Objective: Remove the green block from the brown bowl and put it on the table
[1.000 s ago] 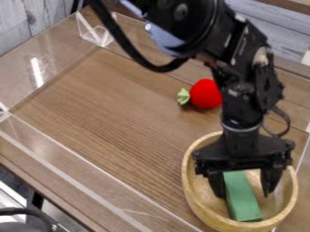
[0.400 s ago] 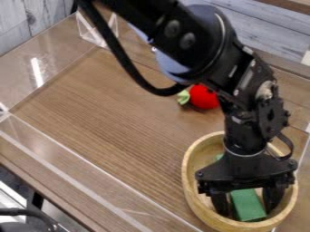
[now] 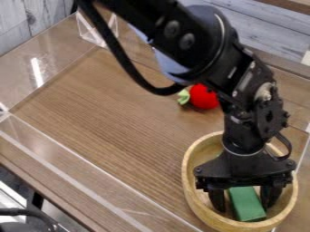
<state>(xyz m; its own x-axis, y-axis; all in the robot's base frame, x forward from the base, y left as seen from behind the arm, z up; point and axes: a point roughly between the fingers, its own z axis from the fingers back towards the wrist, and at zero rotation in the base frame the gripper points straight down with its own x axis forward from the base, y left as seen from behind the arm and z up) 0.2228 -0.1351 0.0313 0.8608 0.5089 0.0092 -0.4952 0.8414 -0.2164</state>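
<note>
Camera: red fruit (image 3: pixel 204 96) behind brown bowl (image 3: pixel 194 177)

1. No text, label, brand, number or sign can be read anywhere in the camera view.
</note>
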